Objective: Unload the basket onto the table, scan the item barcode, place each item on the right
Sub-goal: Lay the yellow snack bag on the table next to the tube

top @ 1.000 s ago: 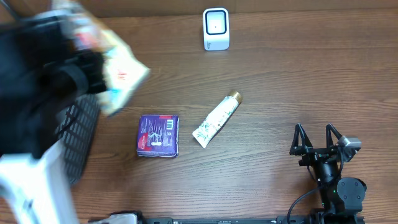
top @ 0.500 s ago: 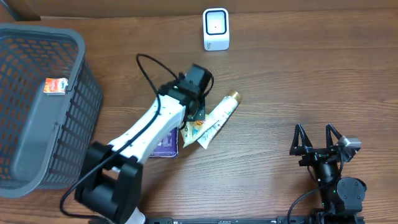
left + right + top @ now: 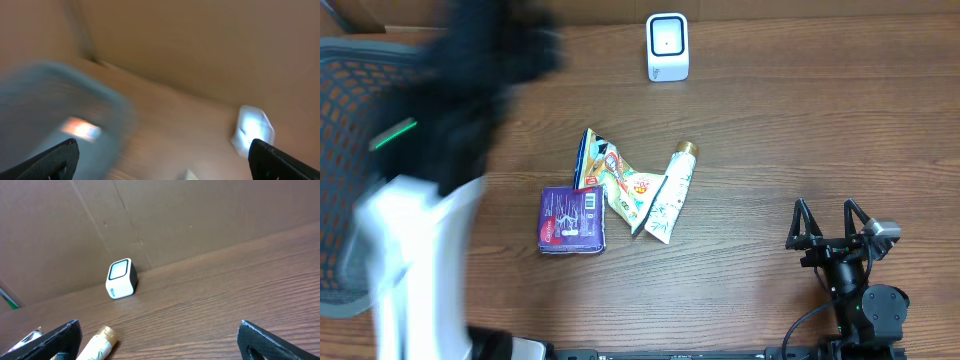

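The bag (image 3: 616, 182) lay crumpled near the middle of the counter (image 3: 770, 130). It sat between the purple box (image 3: 573, 218) on its left and the tube (image 3: 670, 190) on its right, just beside the box and touching or overlapping the tube. The scanner (image 3: 667, 46) stood at the far edge, well apart from all three.

The bag looked light, thin and crinkly, probably slick film. It would likely fold under a squeeze and could crease across its printed code. A sealed edge or the raised far corner seemed the safest hold, leaving the flat face free to show. The tube looked light and slightly soft and might roll, so a grip across its body below the gold cap would suit it. The box looked stiff and flat-sided, the easiest to pinch by its edges. A pale label showed on its top, too small to read.

The left pincer (image 3: 160, 152) stood wide open in its own blurred view, a fingertip at each lower corner and nothing between them. Overhead it was lost in blur by the basket (image 3: 340, 150) at the left. The right pincer (image 3: 827, 220) sat at the near right, fingers spread wide and empty.
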Controlling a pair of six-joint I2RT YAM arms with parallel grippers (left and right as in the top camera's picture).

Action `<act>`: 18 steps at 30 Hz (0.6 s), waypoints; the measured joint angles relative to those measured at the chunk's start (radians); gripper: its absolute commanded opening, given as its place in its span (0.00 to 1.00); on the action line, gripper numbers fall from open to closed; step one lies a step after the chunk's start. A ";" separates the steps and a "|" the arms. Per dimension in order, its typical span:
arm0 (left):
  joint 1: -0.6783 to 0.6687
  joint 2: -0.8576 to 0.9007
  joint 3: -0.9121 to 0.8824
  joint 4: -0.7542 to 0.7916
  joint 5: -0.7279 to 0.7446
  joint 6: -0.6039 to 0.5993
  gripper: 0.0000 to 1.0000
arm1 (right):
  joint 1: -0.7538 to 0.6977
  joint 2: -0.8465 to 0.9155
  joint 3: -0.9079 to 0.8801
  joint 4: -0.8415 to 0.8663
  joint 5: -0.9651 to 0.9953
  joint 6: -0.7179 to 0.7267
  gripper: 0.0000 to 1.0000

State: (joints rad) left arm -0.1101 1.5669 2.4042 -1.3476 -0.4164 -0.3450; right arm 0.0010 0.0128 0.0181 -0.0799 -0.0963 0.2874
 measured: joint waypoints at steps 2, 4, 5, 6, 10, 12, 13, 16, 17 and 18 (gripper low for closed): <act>0.182 -0.047 0.097 -0.051 -0.014 0.023 1.00 | 0.000 0.000 0.000 0.001 0.000 0.001 1.00; 0.364 -0.084 0.125 -0.087 0.020 0.039 1.00 | 0.000 0.000 0.000 0.000 0.000 0.000 1.00; 0.450 -0.093 0.119 -0.098 0.055 0.043 1.00 | 0.000 0.000 0.000 0.000 0.000 0.000 1.00; 0.528 -0.092 0.103 -0.100 0.096 0.048 1.00 | 0.000 0.000 0.000 0.000 0.000 0.000 1.00; 0.702 -0.015 -0.045 -0.052 0.222 0.058 0.97 | 0.000 0.000 0.000 0.000 0.000 0.000 1.00; 0.738 0.069 -0.151 0.004 0.260 0.060 0.95 | 0.000 0.000 0.000 0.000 0.000 0.000 1.00; 0.748 0.113 -0.206 0.029 0.272 0.061 0.95 | 0.000 0.000 0.000 0.001 0.000 0.000 1.00; 0.753 0.233 -0.381 0.116 0.299 0.068 0.98 | 0.000 0.000 0.000 0.000 0.000 0.000 1.00; 0.751 0.259 -0.426 0.138 0.306 0.076 0.98 | 0.000 0.000 0.000 0.001 0.000 0.000 1.00; 0.750 0.270 -0.447 0.150 0.312 0.079 0.98 | 0.000 0.000 0.000 0.000 0.000 0.000 1.00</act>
State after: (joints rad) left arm 0.6395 1.8370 1.9575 -1.1973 -0.1047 -0.2665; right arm 0.0010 0.0128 0.0181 -0.0795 -0.0963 0.2878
